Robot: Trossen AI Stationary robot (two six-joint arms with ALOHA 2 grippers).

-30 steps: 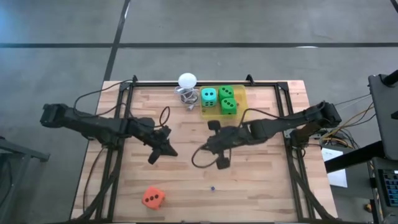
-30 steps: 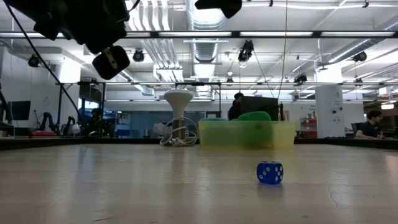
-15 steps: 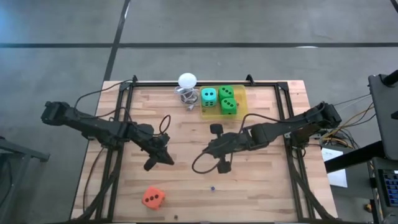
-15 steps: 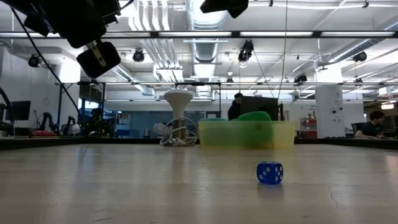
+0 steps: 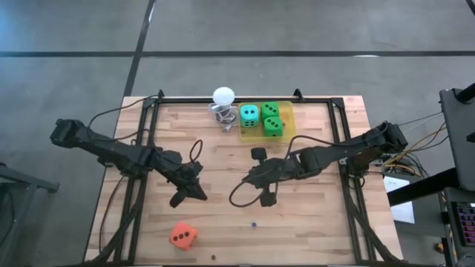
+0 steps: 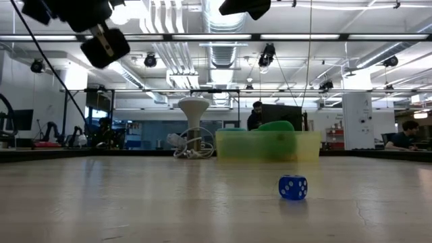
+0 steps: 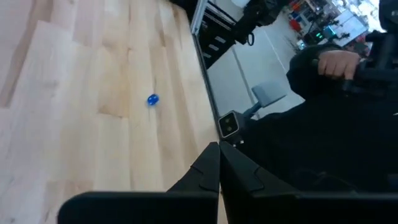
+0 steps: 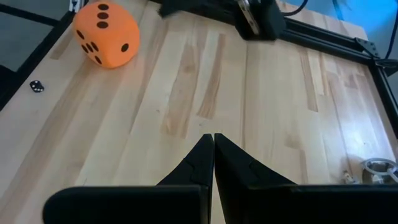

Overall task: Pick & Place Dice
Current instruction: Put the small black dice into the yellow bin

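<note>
An orange-red die (image 5: 182, 236) lies on the wooden table near its front left, also seen in the right wrist view (image 8: 106, 34). A teal die (image 5: 249, 114) and two green dice (image 5: 270, 110) (image 5: 274, 127) sit in a yellow tray (image 5: 252, 132) at the far edge. My left gripper (image 5: 202, 194) hangs shut above the table's middle left, holding nothing (image 7: 219, 163). My right gripper (image 5: 251, 179) hangs shut above the table's middle, also holding nothing (image 8: 213, 149).
A white round-topped pedestal with a coiled cable (image 5: 223, 96) stands left of the tray. A tiny blue die (image 6: 293, 187) lies near the front middle, a tiny black one (image 8: 37, 86) by the front edge. A person's hand (image 7: 339, 62) shows beyond the table.
My left gripper has swung a little toward the table's near edge, staying shut and above the table. The tiny black die has come in at the front edge; the other dice lie where they were.
</note>
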